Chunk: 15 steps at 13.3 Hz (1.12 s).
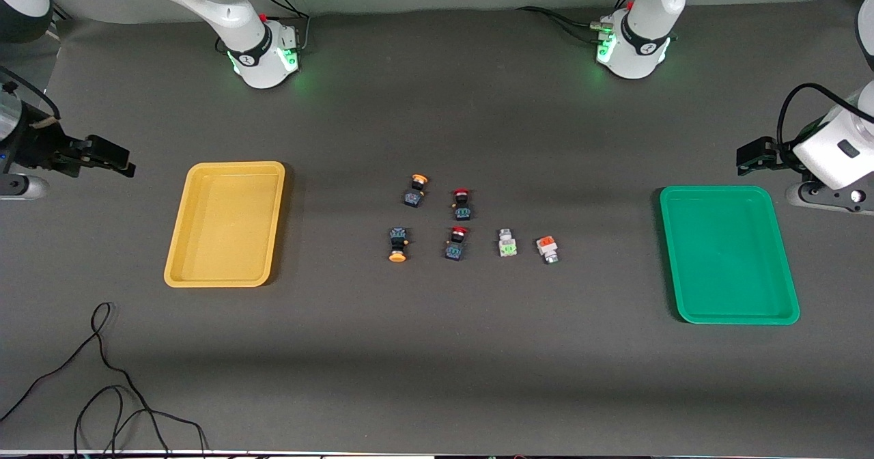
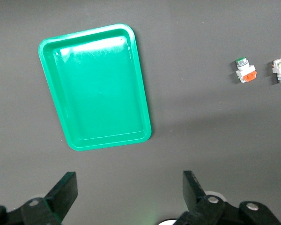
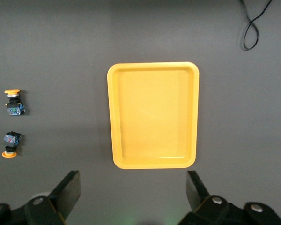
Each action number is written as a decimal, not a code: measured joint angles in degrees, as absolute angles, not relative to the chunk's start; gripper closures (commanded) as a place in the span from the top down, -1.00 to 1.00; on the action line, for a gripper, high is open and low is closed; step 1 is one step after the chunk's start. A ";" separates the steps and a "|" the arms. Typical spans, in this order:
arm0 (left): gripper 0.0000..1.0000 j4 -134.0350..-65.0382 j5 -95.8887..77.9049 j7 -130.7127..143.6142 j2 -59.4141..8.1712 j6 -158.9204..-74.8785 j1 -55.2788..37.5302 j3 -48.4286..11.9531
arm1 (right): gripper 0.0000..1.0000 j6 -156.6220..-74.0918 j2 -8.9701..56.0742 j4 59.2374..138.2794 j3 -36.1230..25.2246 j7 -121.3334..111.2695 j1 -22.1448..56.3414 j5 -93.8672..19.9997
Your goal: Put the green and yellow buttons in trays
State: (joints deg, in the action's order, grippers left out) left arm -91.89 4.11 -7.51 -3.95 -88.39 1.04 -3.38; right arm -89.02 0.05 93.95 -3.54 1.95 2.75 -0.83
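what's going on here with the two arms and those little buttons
Nothing is being handled yet. Six buttons lie in the middle of the table, between the empty yellow tray at the right arm's end and the empty green tray at the left arm's end. The left gripper hangs open near the green tray, and the right gripper hangs open near the yellow tray.

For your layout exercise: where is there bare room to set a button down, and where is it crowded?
Free: inside the yellow tray and green tray, plus the bare table between each tray and the six buttons. Crowded: that button cluster midway between the trays.
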 measured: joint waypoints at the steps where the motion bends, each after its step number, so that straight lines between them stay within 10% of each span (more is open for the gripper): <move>1: 1.00 -91.86 4.11 -7.51 -3.96 -88.39 1.04 -3.38 | 1.00 -89.03 0.04 94.80 -3.50 2.00 2.78 -1.80; 15: 1.00 -91.73 4.11 -7.51 -4.21 -88.39 1.03 -3.37 | 0.99 -111.58 5.03 107.22 -2.65 59.46 43.81 -5.24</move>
